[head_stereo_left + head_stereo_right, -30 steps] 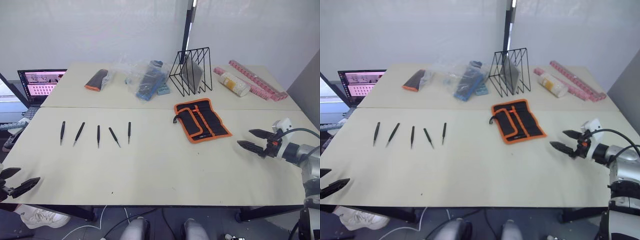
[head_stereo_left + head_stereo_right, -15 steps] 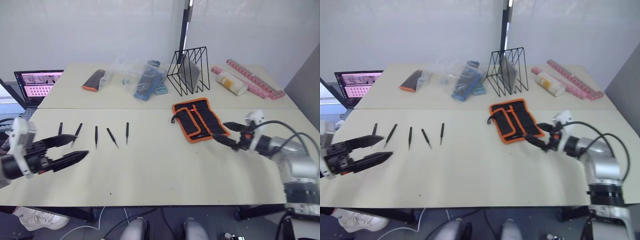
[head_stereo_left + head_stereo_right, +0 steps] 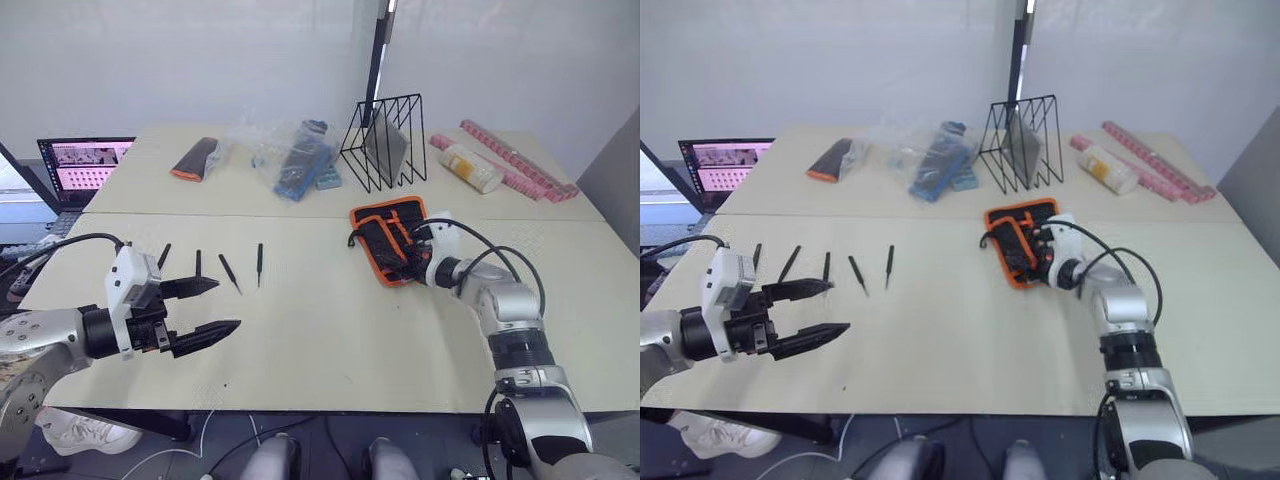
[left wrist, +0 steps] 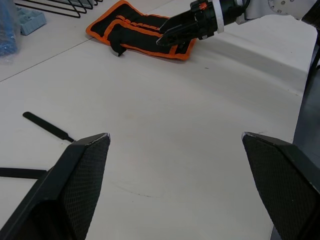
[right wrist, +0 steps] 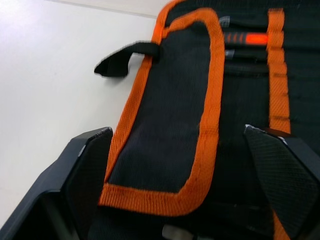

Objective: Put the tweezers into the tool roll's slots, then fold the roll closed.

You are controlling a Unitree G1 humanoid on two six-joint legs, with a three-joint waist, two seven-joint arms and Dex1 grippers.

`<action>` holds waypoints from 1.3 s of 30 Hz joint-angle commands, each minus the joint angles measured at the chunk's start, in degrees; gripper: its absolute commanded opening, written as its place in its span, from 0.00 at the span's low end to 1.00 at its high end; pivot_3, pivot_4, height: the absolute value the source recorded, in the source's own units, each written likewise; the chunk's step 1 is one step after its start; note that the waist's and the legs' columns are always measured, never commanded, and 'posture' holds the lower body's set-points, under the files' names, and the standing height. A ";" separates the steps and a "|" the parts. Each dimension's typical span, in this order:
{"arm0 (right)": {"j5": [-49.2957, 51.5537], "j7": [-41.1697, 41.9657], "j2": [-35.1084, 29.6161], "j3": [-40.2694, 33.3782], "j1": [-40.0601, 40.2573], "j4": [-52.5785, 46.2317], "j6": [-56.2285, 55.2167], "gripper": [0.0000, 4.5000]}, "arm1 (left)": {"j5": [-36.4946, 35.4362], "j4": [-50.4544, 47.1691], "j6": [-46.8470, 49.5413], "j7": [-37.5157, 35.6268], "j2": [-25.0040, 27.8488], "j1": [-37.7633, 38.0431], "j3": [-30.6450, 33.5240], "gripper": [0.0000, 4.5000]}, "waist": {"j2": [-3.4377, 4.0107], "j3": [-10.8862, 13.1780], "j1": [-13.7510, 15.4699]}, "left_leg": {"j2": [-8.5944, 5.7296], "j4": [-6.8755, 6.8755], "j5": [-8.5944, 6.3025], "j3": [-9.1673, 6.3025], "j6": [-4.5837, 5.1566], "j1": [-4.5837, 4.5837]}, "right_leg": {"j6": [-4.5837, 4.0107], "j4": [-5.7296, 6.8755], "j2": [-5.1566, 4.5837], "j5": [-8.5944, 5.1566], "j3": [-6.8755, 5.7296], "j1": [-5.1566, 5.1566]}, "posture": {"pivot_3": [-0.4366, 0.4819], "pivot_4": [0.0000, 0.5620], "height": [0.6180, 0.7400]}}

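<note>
Where the tool roll (image 3: 390, 238) lies open on the desk (image 3: 330, 330), black fabric with orange edge binding shows, one flap folded over along its left side and a short black strap (image 5: 120, 62) sticking out from that edge (an orange-marked item sits in one inner slot, seen from the right wrist). The roll rests right of the desk's centre, in front of a black wire rack (image 3: 383, 140).

The tweezers (image 3: 228, 272) lie in a row on the left half of the desk, slim and black, well apart from the roll. Four show clearly in the left eye view; the right eye view shows a fifth at the row's left end, just behind the left arm's white wrist block.

The left gripper (image 3: 205, 308) hovers just in front of the tweezer row, arm reaching in from the left edge, fingers pointing toward the desk's middle. Its jaws are spread wide, nothing between them.

The right gripper (image 3: 1032, 258) is at the near right edge of the roll, forearm angled in from the right with a black cable looping over it. Its jaws are parted on either side of the folded flap's near end; whether they touch the fabric I cannot tell.

Behind: a laptop (image 3: 85, 165), a clear plastic bag (image 3: 290, 155).
</note>
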 commanded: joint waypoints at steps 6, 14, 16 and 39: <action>4.18 -0.02 2.49 -3.49 2.31 -3.61 0.65 0.35 | 1.02 -0.58 -2.25 2.15 -2.67 -1.36 -0.64 1.00 | -0.01 -0.01 -0.04 | 0.02 0.02 0.00 -0.01 0.01 0.00 | 0.00 0.00 0.03 0.00 -0.03 0.03 | 0.48 0.27 0.56; 5.35 -4.72 7.11 -6.92 -0.96 -1.48 -5.24 0.00 | 3.60 1.86 -3.58 3.35 -4.62 -3.41 -4.14 1.00 | 0.00 0.00 -0.09 | -0.01 0.02 0.01 0.00 0.00 0.00 | 0.00 0.04 0.03 0.00 -0.01 0.01 | 0.48 0.27 0.56; 5.54 -4.22 8.27 -5.87 -1.73 -1.73 -5.67 0.00 | 4.48 2.59 -4.09 3.56 -4.89 -3.54 -4.59 1.00 | 0.00 0.00 -0.15 | -0.01 0.02 0.01 0.00 0.00 0.00 | 0.00 0.04 0.04 0.00 -0.02 -0.01 | 0.48 0.27 0.56; 0.57 28.71 -8.00 21.49 8.36 -29.82 -9.24 0.00 | 13.93 10.45 -13.60 -5.21 -3.57 -8.52 -12.69 1.00 | -0.01 0.00 0.05 | 0.00 0.04 0.00 -0.06 -0.01 0.01 | 0.01 -0.03 0.03 0.00 -0.12 -0.08 | 0.48 0.27 0.56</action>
